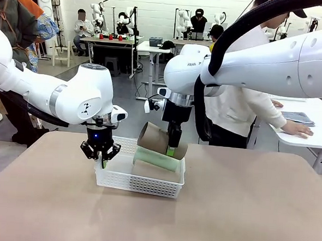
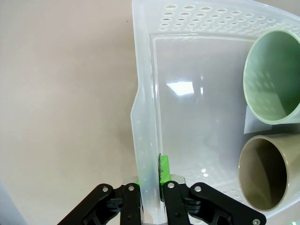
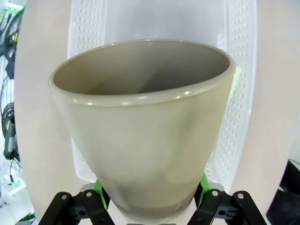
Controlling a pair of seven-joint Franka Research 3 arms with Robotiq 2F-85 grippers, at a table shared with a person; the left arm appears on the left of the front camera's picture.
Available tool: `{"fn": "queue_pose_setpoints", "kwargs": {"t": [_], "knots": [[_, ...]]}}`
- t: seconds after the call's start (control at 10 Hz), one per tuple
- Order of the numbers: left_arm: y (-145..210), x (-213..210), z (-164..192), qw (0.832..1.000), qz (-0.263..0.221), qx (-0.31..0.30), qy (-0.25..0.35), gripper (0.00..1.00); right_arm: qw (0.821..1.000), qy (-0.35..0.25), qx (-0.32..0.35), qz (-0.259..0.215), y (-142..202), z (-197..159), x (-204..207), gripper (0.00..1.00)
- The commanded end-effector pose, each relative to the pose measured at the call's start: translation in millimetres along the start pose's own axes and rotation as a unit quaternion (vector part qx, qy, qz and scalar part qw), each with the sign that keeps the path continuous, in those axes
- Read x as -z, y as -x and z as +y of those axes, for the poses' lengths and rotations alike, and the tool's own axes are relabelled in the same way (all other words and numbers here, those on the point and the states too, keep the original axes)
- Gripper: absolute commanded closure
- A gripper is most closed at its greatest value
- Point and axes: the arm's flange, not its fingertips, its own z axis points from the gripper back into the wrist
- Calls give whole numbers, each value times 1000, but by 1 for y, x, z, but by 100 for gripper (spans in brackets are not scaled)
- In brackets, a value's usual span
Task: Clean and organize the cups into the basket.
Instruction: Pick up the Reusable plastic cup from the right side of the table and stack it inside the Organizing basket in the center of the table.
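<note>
Two claws: left claw (image 1: 100, 156) pinches the basket (image 1: 138, 182) wall, right claw (image 1: 172, 148) grips a half-hidden tan cup (image 1: 154, 138).

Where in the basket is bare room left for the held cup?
The basket floor is bare between the wall clamped by the left gripper and the mint cup and tan cup. Those crowd the opposite side.

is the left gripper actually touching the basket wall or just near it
Touching. In the left wrist view the left gripper is shut on the white basket, its side wall pinched between the two green pads with no gap on either side.
</note>
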Motion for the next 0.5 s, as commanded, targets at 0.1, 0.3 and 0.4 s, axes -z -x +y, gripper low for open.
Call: {"fn": "queue_pose_setpoints", "kwargs": {"t": [0.1, 0.3, 0.4], "knots": [[-1, -3, 0, 1000, -4, -1, 1, 100, 1000, 9, 17, 15, -3, -4, 13, 19], [-1, -3, 0, 1000, -4, -1, 1, 100, 1000, -7, 13, 18, -4, -5, 26, 19], [-1, -3, 0, 1000, -4, -1, 1, 100, 1000, -13, 11, 22, -6, -5, 30, 19]]}}
